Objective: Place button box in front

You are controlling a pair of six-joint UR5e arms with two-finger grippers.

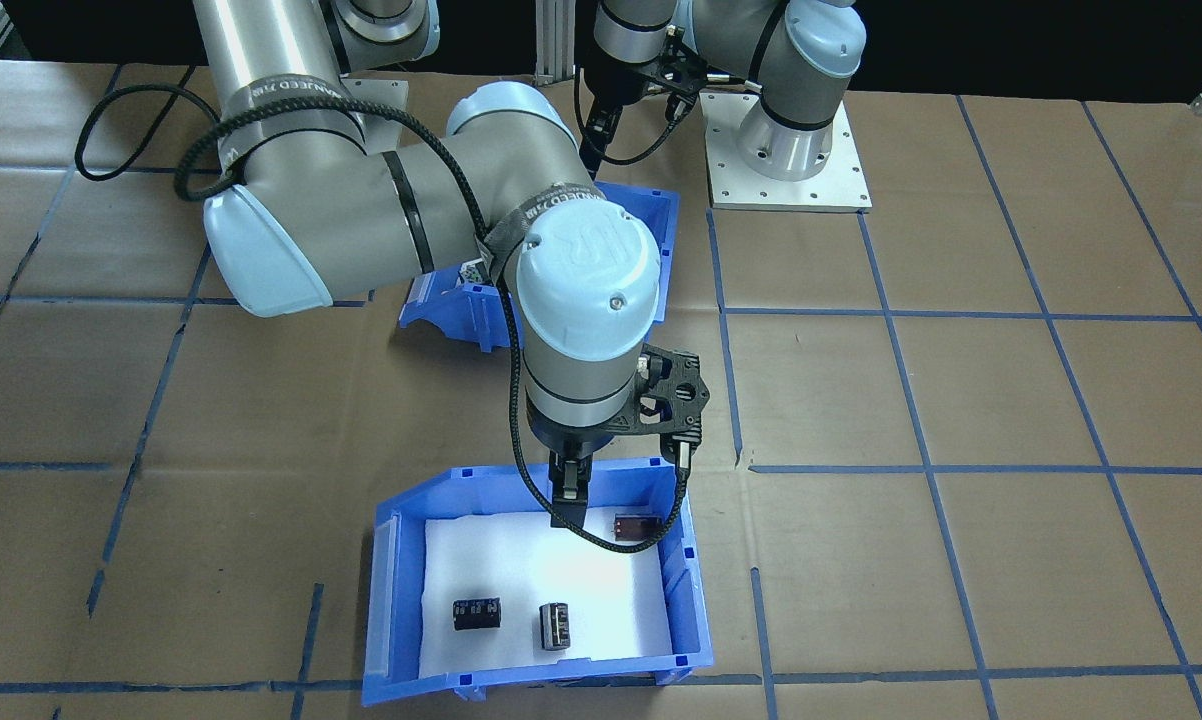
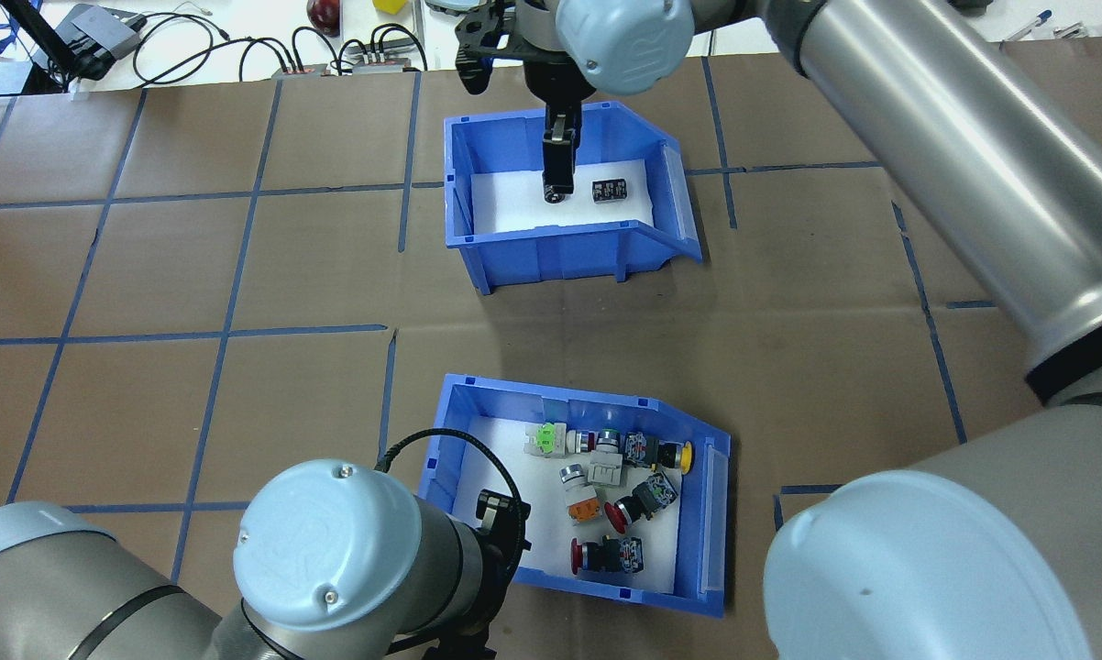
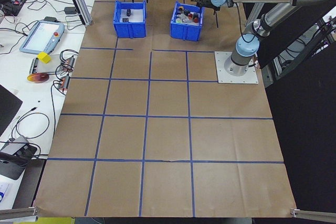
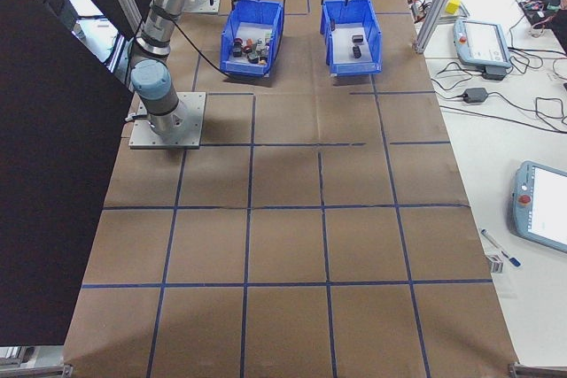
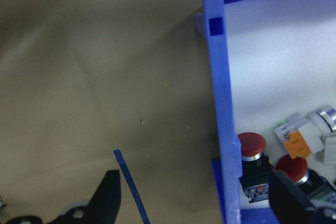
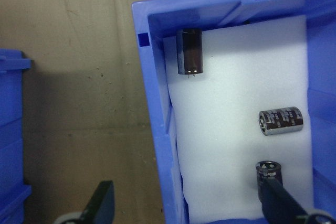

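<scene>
While the button box (image 2: pixel 698 513) sits nearest the robot, behind the capacitor bin (image 2: pixel 464 197), the left tool (image 5: pixel 194 195) straddles its wall, jaws wide. Each tool should clamp squarely on its wall before swapping; the right tool (image 6: pixel 189 203) gapes too.

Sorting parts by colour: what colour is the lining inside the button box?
White foam lining in the button box, clearest in the overhead view.

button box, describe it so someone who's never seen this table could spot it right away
On the brown gridded table stand two blue bins. The button box is the one nearer the robot's base. Its white lining holds red, yellow, orange and green push-buttons; the other bin holds only dark cylinders.
</scene>
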